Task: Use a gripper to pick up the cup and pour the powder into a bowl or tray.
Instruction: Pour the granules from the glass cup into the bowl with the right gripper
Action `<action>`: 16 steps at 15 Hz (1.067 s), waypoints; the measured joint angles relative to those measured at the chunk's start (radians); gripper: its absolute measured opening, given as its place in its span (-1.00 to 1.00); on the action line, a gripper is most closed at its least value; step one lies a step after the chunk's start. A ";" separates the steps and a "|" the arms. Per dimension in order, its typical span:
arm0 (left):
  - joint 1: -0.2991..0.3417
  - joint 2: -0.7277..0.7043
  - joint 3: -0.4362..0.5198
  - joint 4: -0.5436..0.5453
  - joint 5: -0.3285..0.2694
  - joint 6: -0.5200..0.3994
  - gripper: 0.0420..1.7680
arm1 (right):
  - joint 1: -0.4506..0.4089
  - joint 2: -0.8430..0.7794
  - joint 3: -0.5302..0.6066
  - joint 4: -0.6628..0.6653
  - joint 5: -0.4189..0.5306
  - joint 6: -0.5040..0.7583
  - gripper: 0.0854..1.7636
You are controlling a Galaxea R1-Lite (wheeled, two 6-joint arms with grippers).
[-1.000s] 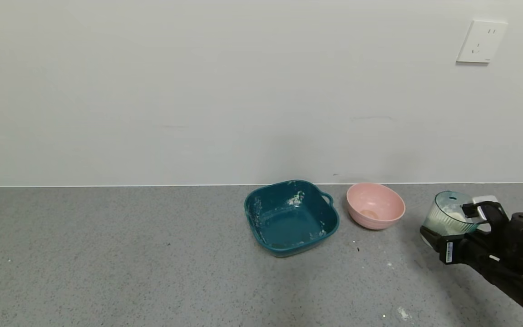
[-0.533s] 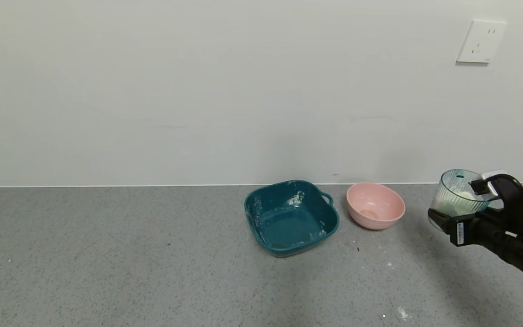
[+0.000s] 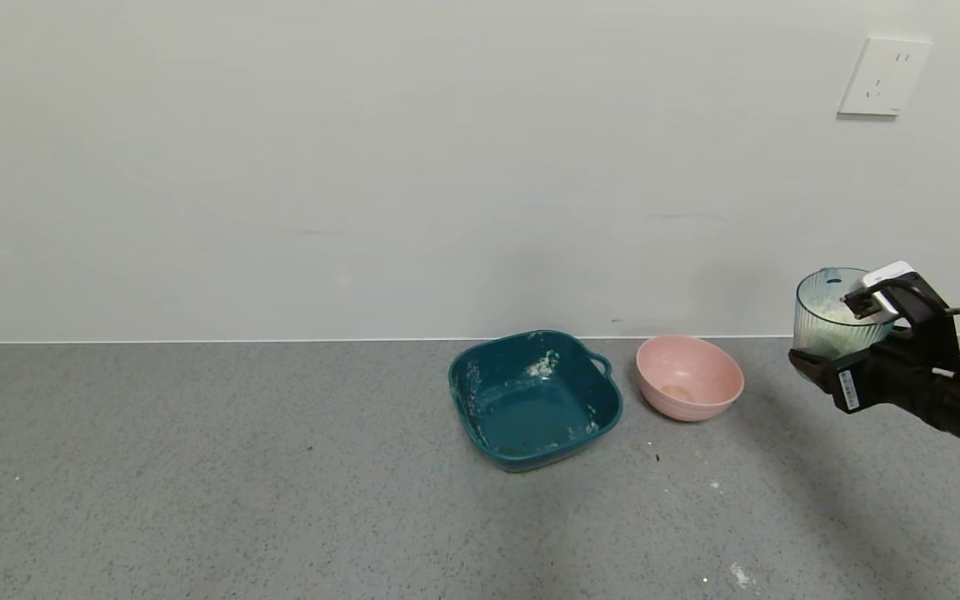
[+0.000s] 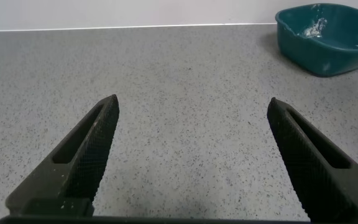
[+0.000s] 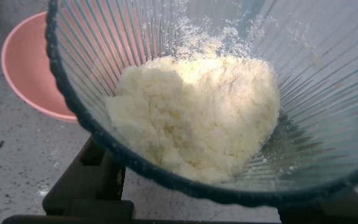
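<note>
My right gripper [image 3: 851, 340] is shut on the ribbed translucent blue-green cup [image 3: 832, 315] and holds it upright in the air, to the right of the pink bowl [image 3: 688, 377]. White clumpy powder [image 5: 194, 112] lies heaped inside the cup [image 5: 316, 81]. The right wrist view shows the pink bowl [image 5: 27, 71] below and beyond the cup's rim. The bowl stands on the counter with only a faint smear at its bottom. My left gripper [image 4: 192, 121] is open and empty over bare counter, out of the head view.
A dark teal square handled dish [image 3: 532, 398] with powder traces stands left of the bowl; it also shows in the left wrist view [image 4: 328, 37]. The grey speckled counter [image 3: 197, 467] meets a white wall. A wall socket [image 3: 883, 75] is at upper right. Powder specks [image 3: 738, 573] lie on the counter.
My right gripper has lifted the cup off the counter and raised it steadily, bringing it more upright. The bowl and the dish have not moved.
</note>
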 joint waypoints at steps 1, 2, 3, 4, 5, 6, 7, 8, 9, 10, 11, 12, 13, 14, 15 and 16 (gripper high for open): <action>0.000 0.000 0.000 0.000 0.000 0.000 0.94 | -0.001 0.003 -0.024 0.029 -0.003 -0.030 0.46; 0.000 0.000 0.000 0.000 0.000 0.000 0.94 | -0.003 0.008 -0.051 0.052 -0.005 -0.053 0.46; 0.000 0.000 0.000 0.000 0.000 0.000 0.94 | -0.007 0.020 -0.087 0.078 -0.006 -0.076 0.46; 0.000 0.000 0.000 0.000 0.000 0.000 0.94 | -0.011 0.034 -0.116 0.097 -0.007 -0.094 0.46; 0.000 0.000 0.000 0.000 0.001 0.000 0.94 | -0.016 0.051 -0.148 0.116 -0.010 -0.113 0.46; 0.000 0.000 0.000 0.000 0.000 0.000 0.94 | -0.019 0.071 -0.186 0.146 -0.024 -0.132 0.46; 0.000 0.000 0.000 0.000 0.001 0.000 0.94 | -0.021 0.088 -0.223 0.185 -0.036 -0.157 0.46; 0.000 0.000 0.000 0.000 0.000 0.000 0.94 | -0.022 0.101 -0.255 0.225 -0.041 -0.175 0.46; 0.000 0.000 0.000 0.000 0.000 0.000 0.94 | -0.022 0.117 -0.299 0.284 -0.044 -0.199 0.46; 0.000 0.000 0.000 0.000 0.000 0.000 0.94 | -0.019 0.130 -0.336 0.331 -0.045 -0.226 0.46; 0.000 0.000 0.000 0.000 0.000 0.000 0.94 | -0.014 0.143 -0.366 0.361 -0.047 -0.260 0.46; 0.000 0.000 0.000 0.000 0.000 0.000 0.94 | -0.008 0.157 -0.384 0.372 -0.047 -0.288 0.46; 0.000 0.000 0.000 0.000 0.000 0.000 0.94 | -0.003 0.167 -0.394 0.372 -0.047 -0.309 0.46; 0.000 0.000 0.000 0.000 0.000 0.000 0.94 | 0.003 0.179 -0.403 0.374 -0.048 -0.341 0.46; 0.000 0.000 0.000 0.000 0.000 0.000 0.94 | 0.008 0.192 -0.410 0.373 -0.058 -0.373 0.46; 0.000 0.000 0.000 0.000 0.000 0.000 0.94 | 0.011 0.204 -0.415 0.368 -0.080 -0.410 0.46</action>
